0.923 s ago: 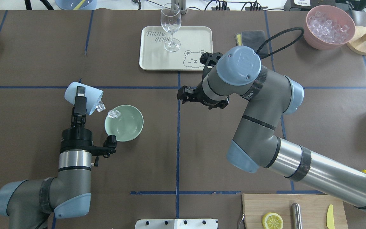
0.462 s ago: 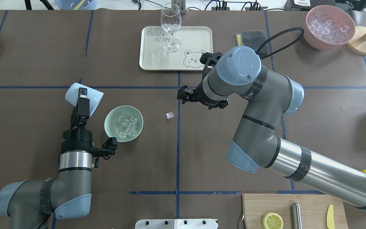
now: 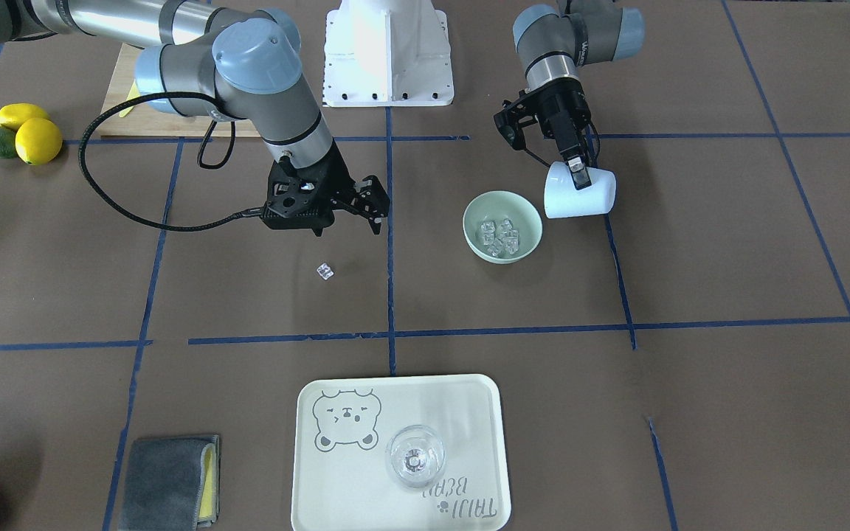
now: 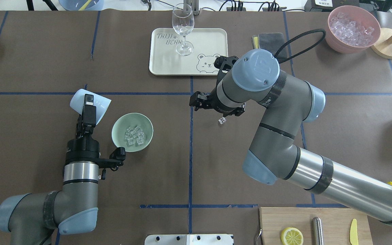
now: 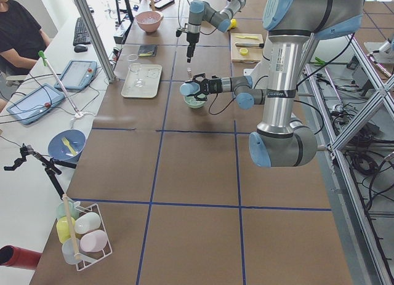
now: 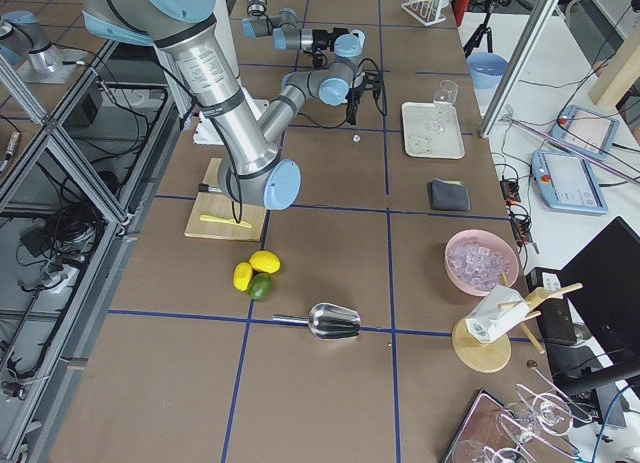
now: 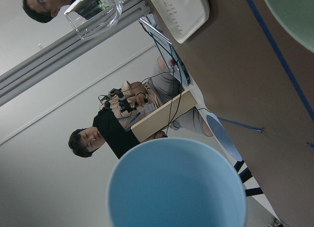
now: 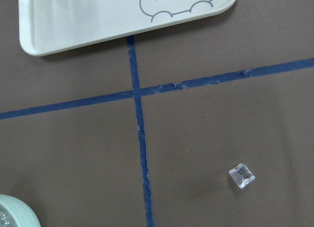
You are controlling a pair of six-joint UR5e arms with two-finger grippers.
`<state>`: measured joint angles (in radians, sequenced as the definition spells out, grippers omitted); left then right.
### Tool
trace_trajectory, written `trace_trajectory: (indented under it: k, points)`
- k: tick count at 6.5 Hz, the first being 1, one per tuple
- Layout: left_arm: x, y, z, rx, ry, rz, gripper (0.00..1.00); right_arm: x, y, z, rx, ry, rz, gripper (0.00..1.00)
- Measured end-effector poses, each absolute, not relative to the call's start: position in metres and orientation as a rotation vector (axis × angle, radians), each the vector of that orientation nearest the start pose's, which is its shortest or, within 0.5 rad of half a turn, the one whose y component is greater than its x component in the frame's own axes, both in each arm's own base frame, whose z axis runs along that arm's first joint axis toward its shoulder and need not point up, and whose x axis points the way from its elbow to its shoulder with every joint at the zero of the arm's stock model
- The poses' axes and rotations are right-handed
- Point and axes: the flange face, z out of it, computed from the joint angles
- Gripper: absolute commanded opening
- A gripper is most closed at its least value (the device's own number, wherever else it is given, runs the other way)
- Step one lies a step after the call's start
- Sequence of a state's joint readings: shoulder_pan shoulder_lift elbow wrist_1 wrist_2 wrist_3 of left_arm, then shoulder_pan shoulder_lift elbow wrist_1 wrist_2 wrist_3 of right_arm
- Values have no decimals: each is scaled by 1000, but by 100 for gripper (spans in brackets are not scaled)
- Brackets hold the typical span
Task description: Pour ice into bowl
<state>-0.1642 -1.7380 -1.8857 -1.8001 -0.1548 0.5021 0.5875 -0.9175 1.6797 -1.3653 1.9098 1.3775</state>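
The pale mint-green bowl [image 4: 147, 124] [image 3: 502, 255] holds several clear ice cubes [image 4: 134, 135] [image 3: 499, 236]. My left gripper [image 4: 87, 103] [image 3: 578, 171] is shut on the light blue cup [image 4: 102, 102] [image 3: 595, 200]. It holds the cup tipped on its side just left of the bowl, and the cup's inside [image 7: 176, 188] looks empty. One stray ice cube [image 4: 222, 120] [image 3: 325, 272] [image 8: 242, 176] lies on the table near my right gripper [image 4: 196, 101] [image 3: 375, 208], which hovers open and empty above the table's middle.
A cream tray [image 4: 209, 37] with a wine glass [image 4: 183, 29] stands at the back. A pink bowl of ice [image 4: 332, 23] is at the back right, with a grey cloth [image 4: 272, 40] beside it. A cutting board [image 4: 274, 221] sits front right. Lemons [image 3: 35, 139] lie near it.
The ice fell from the cup into the bowl. One cube bounced out and slid right across the table to below my right gripper. The cup tipped back slightly.
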Motion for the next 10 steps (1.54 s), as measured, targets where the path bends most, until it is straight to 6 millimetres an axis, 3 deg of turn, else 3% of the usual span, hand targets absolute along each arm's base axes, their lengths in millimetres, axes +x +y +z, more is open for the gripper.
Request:
trace_trajectory:
  k: [4, 8, 10]
  points:
    - [446, -309, 329, 1260, -869, 924, 0, -508, -457, 197, 78, -1009, 196, 100]
    - [430, -303, 308, 1390, -476, 856, 0, -510, -456, 194, 79, -1013, 195, 100]
    - [417, -297, 308, 1402, -179, 712, 0, -510, -455, 192, 80, -1016, 194, 100]
